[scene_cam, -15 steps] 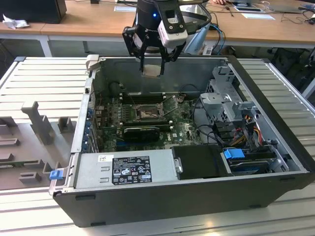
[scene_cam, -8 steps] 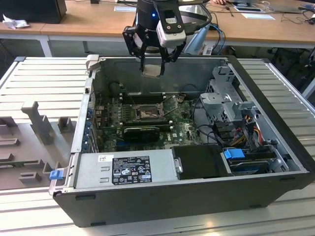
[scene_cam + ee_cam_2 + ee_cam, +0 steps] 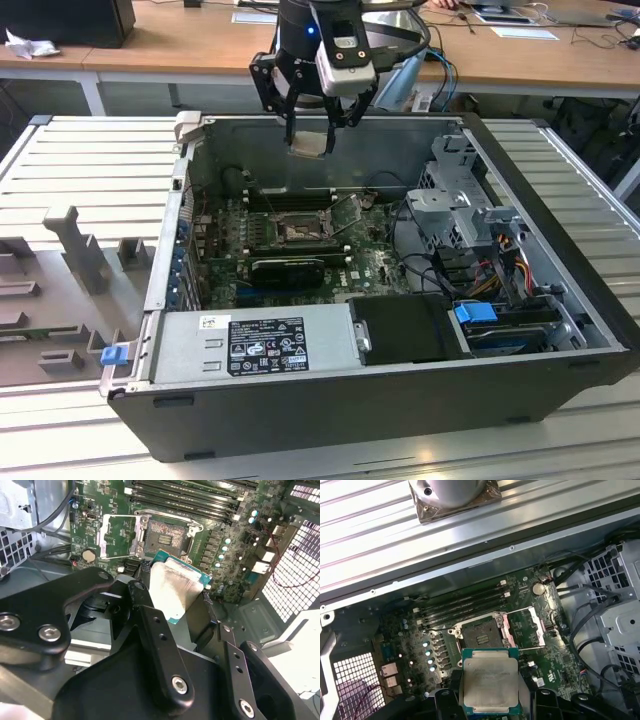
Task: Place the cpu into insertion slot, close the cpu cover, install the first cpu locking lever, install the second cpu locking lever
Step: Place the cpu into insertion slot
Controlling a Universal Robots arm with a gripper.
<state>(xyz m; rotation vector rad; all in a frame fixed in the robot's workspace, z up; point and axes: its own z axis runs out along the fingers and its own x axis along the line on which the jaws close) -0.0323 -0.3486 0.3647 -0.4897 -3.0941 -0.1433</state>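
The cpu (image 3: 490, 677), a flat square chip with a silvery top and green edge, hangs high over the open computer case with my gripper (image 3: 490, 695) shut on its two sides. In the exterior view the cpu (image 3: 309, 143) sits between the black fingers (image 3: 290, 128) near the case's back wall. Below it on the green motherboard lies the insertion slot (image 3: 480, 635), its brownish pin field bare. The cpu cover (image 3: 526, 627) is swung open beside the slot. The second wrist view shows the cpu (image 3: 175, 585) just short of the insertion slot (image 3: 167, 534) and the open cover (image 3: 116, 536).
Long black memory slots (image 3: 465, 605) flank the socket. A power supply (image 3: 255, 345) lines the case's front, a drive cage (image 3: 460, 205) and cables (image 3: 480, 270) fill the exterior view's right. Case walls (image 3: 330, 128) surround the board. A grey foam tray (image 3: 60, 290) lies at the exterior view's left.
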